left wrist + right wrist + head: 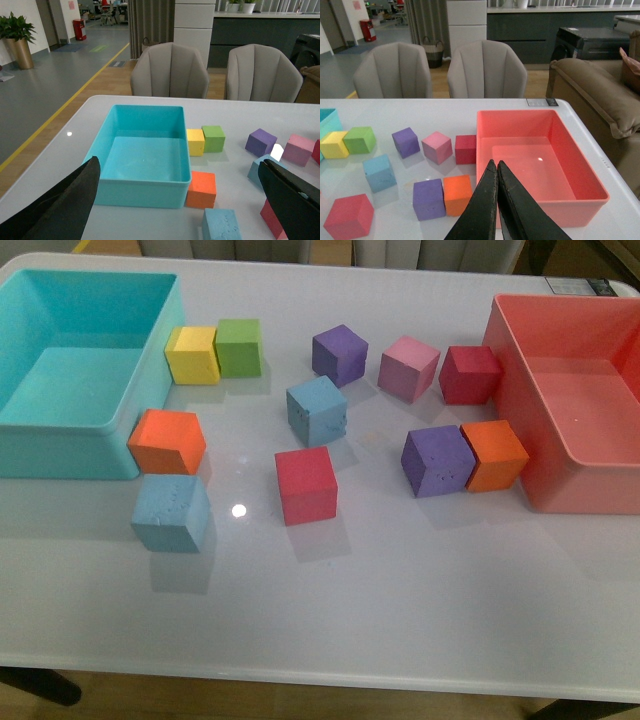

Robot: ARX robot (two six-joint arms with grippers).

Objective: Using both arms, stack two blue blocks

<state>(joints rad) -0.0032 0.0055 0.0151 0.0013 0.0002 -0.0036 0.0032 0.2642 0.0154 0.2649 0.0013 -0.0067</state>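
Far blue block [317,410] free; near blue block [170,512] beside orange cube [167,441]

White table [400,610] bears teal bin [60,452], pink bin [590,490], two blue blocks [316,410] [171,512], nine other cubes [306,484].

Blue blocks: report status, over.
Left gripper open, empty; right gripper shut, empty. Blue blocks apart, unstacked: centre block, near-left block. Orange cube close behind near-left block.

left gripper [180,200] agape; right gripper [497,172] closed
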